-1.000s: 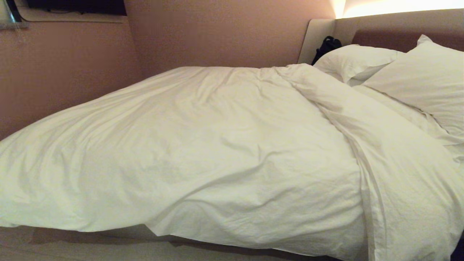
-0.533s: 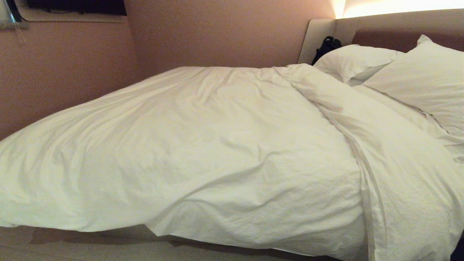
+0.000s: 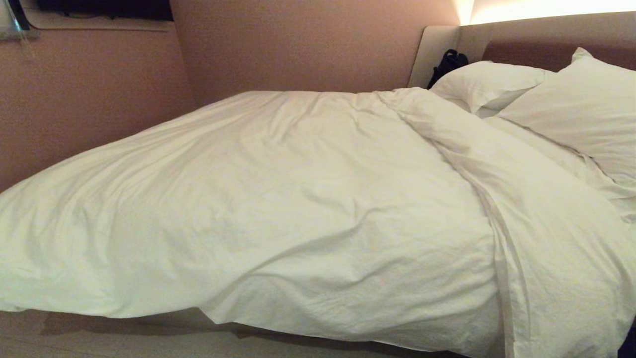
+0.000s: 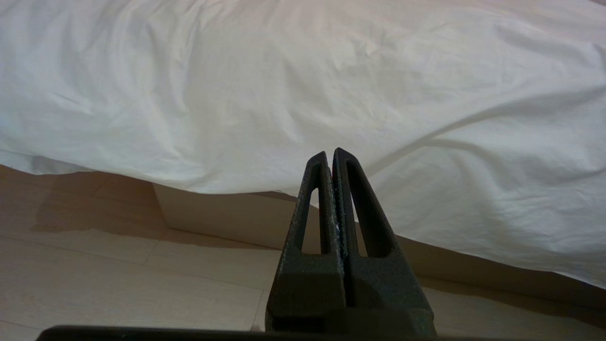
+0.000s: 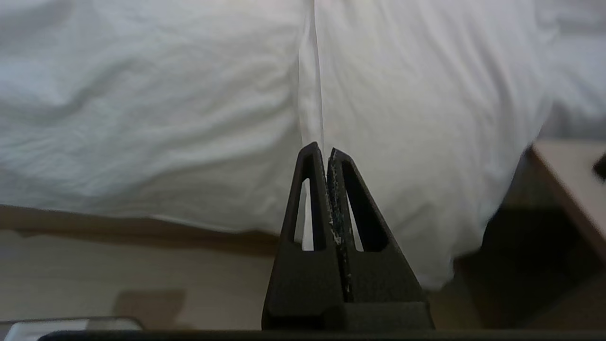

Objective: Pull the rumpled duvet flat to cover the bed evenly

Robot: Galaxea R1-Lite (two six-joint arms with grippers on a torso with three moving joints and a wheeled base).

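Both grippers — left gripper [image 4: 330,152], right gripper [image 5: 322,148] — have jaws pressed together, empty, the duvet [image 3: 278,209] draped just ahead of their tips.

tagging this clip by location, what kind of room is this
Most likely a hotel bedroom. A wide bed fills the view under a white duvet, with plump white pillows stacked against a padded headboard lit from above, and what looks like a wall-mounted screen opposite.
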